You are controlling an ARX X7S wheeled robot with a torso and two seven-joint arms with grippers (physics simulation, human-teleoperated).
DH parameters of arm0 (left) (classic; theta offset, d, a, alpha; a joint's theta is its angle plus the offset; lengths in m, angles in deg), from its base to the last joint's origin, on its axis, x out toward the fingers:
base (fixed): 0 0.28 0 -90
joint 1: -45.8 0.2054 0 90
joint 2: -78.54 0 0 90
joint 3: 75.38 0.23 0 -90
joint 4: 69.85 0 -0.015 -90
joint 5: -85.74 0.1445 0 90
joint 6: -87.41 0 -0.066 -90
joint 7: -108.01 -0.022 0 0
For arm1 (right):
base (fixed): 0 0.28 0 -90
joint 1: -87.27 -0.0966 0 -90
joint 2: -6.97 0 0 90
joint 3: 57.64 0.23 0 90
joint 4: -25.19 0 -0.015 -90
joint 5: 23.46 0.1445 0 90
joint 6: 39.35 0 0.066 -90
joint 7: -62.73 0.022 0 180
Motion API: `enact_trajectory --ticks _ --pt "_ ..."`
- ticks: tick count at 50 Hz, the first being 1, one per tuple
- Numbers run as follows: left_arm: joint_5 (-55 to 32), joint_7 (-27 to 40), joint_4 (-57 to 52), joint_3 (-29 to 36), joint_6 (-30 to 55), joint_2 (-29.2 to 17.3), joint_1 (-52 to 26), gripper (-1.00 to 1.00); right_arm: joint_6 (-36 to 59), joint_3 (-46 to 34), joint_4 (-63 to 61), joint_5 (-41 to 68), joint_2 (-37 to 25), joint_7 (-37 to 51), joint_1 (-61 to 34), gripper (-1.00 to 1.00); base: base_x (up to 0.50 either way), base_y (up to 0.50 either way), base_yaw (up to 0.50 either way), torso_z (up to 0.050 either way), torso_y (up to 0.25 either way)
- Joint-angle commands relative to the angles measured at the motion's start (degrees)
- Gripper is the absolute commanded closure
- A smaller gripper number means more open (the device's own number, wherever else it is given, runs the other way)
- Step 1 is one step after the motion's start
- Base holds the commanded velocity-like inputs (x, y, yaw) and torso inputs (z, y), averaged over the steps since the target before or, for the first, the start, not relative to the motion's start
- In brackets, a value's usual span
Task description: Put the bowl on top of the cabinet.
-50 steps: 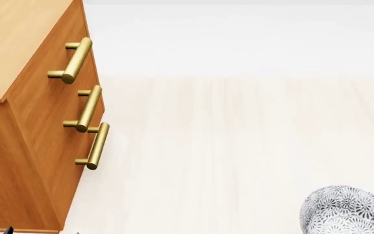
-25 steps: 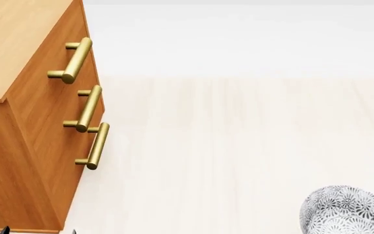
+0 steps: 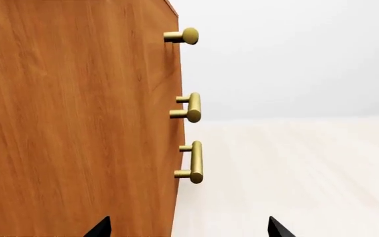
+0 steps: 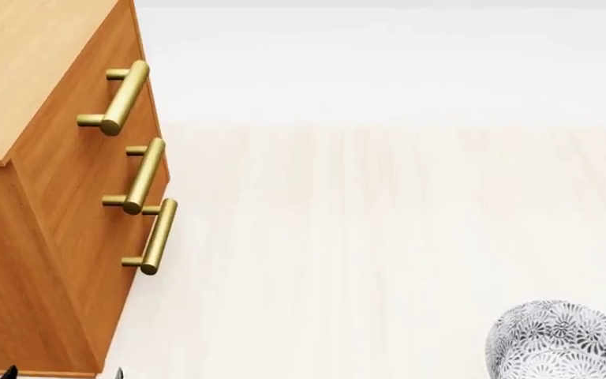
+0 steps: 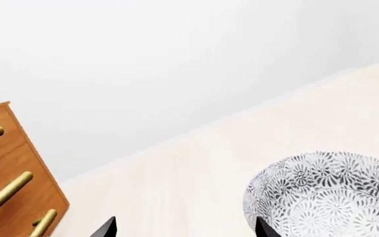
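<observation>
Bowl (image 4: 561,341) is sitting ungrasped at lower right, well apart from the cabinet (image 4: 45,237) at left; both grippers' fingers are showing spread, holding nothing; everything remains.

Flower-patterned grey-and-white bowl (image 4: 564,341) sits upright at 4 o'clock; orange-brown three-handled cabinet (image 4: 66,237) stands at 9 o'clock, well apart.

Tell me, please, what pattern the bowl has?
The bowl is white with dense grey-black flowers, clearest in the right wrist view.

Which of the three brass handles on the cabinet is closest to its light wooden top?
The uppermost handle, just below the cabinet top; the other two sit lower.
</observation>
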Motion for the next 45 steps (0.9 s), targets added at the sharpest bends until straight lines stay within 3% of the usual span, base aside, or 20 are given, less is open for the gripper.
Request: enact_trajectory --ticks 1,2,6,10,13,35,45 --pt "-0.6 -1.9 -1.2 -0.4 3.5 0.4 -0.6 -1.00 -1.3 5.1 -0.7 10.0 0.8 -2.5 0.9 -1.00 0.00 0.00 0.00 0.000 0.000" --pt "-4.8 -4.5 -1.2 -0.9 4.3 0.2 -0.8 -1.00 -2.0 5.9 -0.4 11.7 1.4 -2.4 1.0 -1.00 0.00 0.00 0.00 0.000 0.000" --pt "-6.6 -4.9 -1.6 -1.8 3.7 0.3 -0.5 -1.00 -4.3 7.7 0.0 7.0 3.5 1.4 1.4 -1.00 0.00 0.00 0.00 0.000 0.000" --pt "-9.9 -5.9 -1.6 -2.7 3.7 0.6 -0.6 -1.00 -3.9 8.0 0.7 9.9 3.3 1.3 1.2 -1.00 0.00 0.00 0.00 0.000 0.000" --pt "-8.9 -5.6 -1.4 -2.7 2.7 0.4 -0.4 -1.00 -3.1 8.6 1.1 15.0 2.4 -0.3 1.0 -1.00 0.00 0.00 0.00 0.000 0.000" --pt "-6.2 -3.5 0.0 -1.2 5.1 -0.3 -2.0 -1.00 -7.0 11.2 2.3 18.1 4.3 0.6 1.9 -1.00 0.00 0.00 0.00 0.000 0.000" --pt "-4.6 -3.7 0.6 -0.5 2.4 -0.9 -1.6 -1.00 -7.9 12.3 2.5 19.4 4.7 1.6 2.0 -1.00 0.00 0.00 0.00 0.000 0.000"
